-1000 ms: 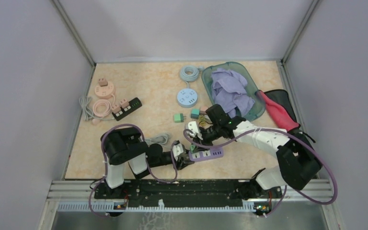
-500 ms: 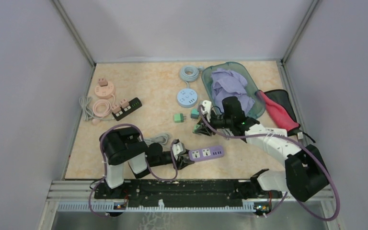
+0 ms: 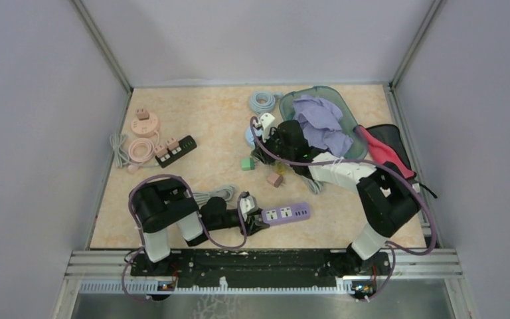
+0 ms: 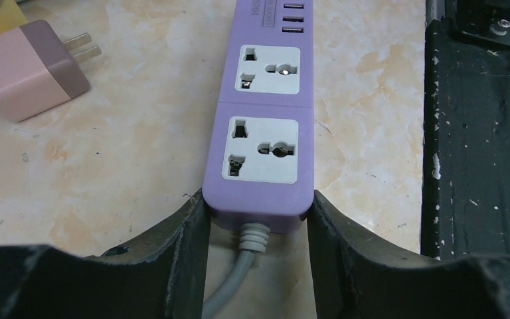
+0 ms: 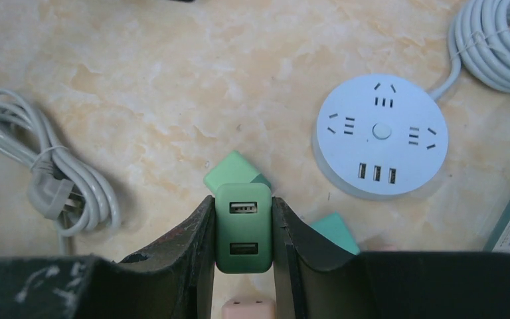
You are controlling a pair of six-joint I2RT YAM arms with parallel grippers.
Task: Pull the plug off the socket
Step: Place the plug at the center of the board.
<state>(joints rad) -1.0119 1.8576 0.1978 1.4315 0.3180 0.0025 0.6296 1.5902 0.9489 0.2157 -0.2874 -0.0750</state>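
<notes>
The purple power strip (image 3: 285, 214) lies at the near middle of the table, and both its sockets show empty in the left wrist view (image 4: 265, 100). My left gripper (image 3: 255, 220) is shut on the strip's cord end, one finger on each side (image 4: 259, 212). My right gripper (image 3: 269, 147) is shut on a dark green plug (image 5: 242, 228) with two USB ports. It holds the plug above the table, near the round pale-blue socket (image 5: 380, 136). In the top view the arm hides the held plug.
Loose plugs lie under the right gripper: light green (image 5: 236, 169), teal (image 5: 335, 232) and pink (image 5: 249, 309). A grey cord bundle (image 5: 60, 179) lies to the left. A teal basin with purple cloth (image 3: 319, 123) is back right, a black strip (image 3: 176, 147) back left.
The right gripper has lifted the green plug off the purple strip and carried it away toward the round socket. The left gripper has kept hold of the strip without moving.
</notes>
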